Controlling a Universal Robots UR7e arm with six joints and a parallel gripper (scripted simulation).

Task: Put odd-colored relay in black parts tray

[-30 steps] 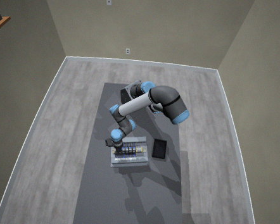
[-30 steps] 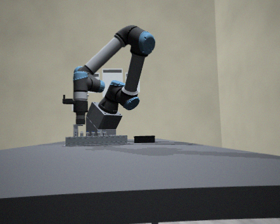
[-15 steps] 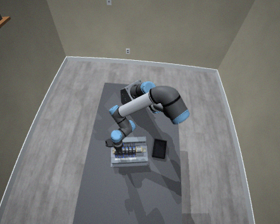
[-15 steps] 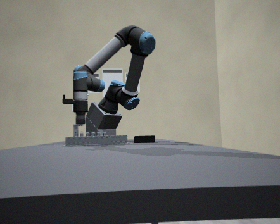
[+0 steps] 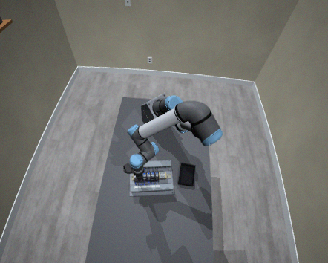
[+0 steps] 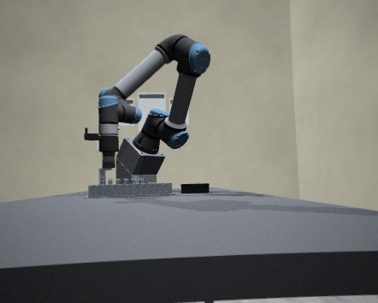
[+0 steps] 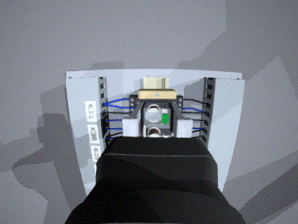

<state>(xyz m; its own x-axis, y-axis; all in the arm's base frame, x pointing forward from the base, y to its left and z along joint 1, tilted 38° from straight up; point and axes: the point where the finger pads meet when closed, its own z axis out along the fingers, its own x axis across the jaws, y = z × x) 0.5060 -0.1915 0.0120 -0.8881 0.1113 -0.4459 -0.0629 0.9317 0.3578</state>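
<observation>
The grey relay panel (image 5: 151, 178) lies flat on the dark table, with a row of relays across it; it also shows in the side view (image 6: 130, 189). My gripper (image 6: 103, 172) points straight down over the left end of the row and is shut on the relay there. In the wrist view that relay (image 7: 158, 119) shows a green button between my fingers, with blue wires at both sides. In the side view it stands higher than the other relays (image 6: 130, 181). The black parts tray (image 5: 186, 174) lies right of the panel.
The arm's base block (image 6: 140, 160) stands just behind the panel. The tray also shows in the side view (image 6: 195, 187), low and close to the panel's right end. The table's near edge runs across the front of the side view.
</observation>
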